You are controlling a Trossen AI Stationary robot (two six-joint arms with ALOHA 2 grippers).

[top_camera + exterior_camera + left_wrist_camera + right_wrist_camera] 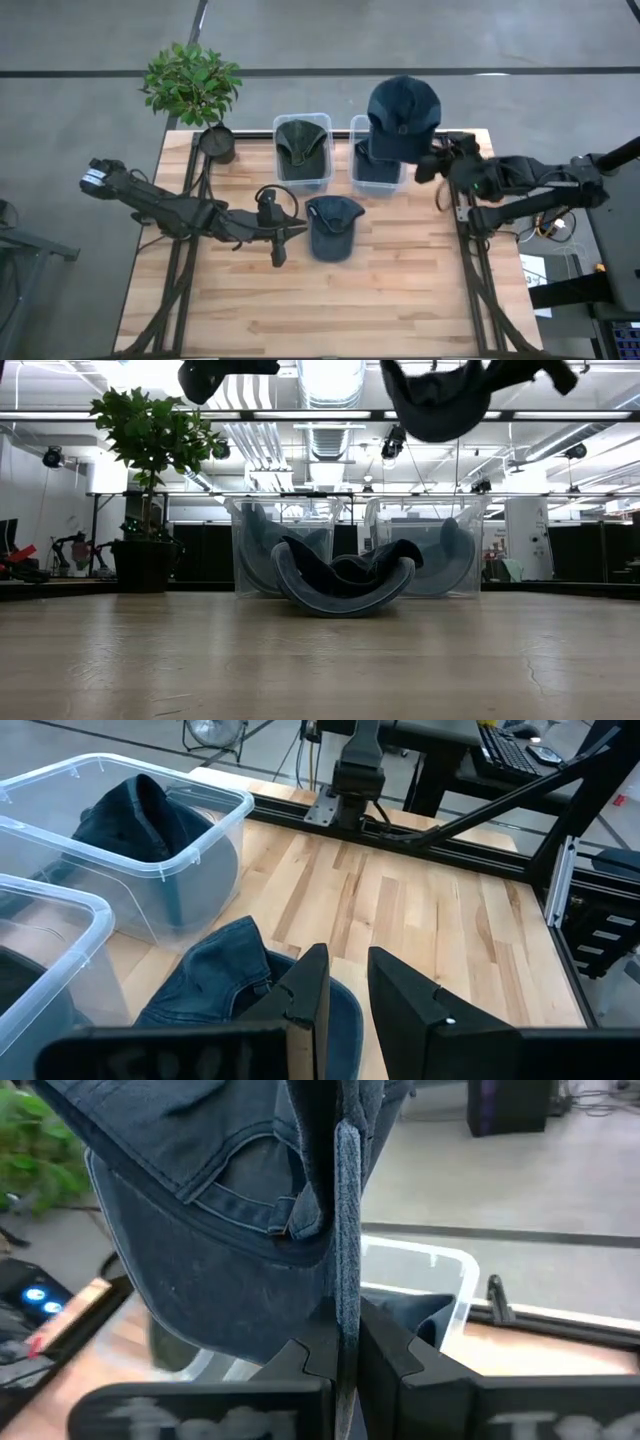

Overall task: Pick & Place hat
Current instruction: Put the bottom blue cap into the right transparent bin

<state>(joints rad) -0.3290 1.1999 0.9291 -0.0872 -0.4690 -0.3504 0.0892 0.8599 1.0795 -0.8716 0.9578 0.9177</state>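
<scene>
A blue denim hat [402, 118] hangs above the right clear bin [360, 125] at the table's far side, with my right gripper [422, 167] shut on it. In the low view this hat [445, 400] is high above the table. A second denim hat [333, 225] lies on the table's middle, in front of the bins. My left gripper [288, 232] stands just to its left, above the table, open with nothing between its fingers [310, 985]. The left bin [302, 150] holds a green hat, the right bin a dark blue one [375, 165]. My right gripper pinches a thin stiff edge of the hat, seemingly its brim [346, 1230], between its two fingers. It comes from the table's right side, slanting a little downward. The hat's crown [190, 1250] stands beyond the fingers, and the whole hat is lifted clear over the right bin.
A potted plant [195, 90] stands at the table's far left corner. The two bins sit side by side along the far edge. Bare wood stretches over the table's near half [320, 310]. Metal frame rails run along both sides.
</scene>
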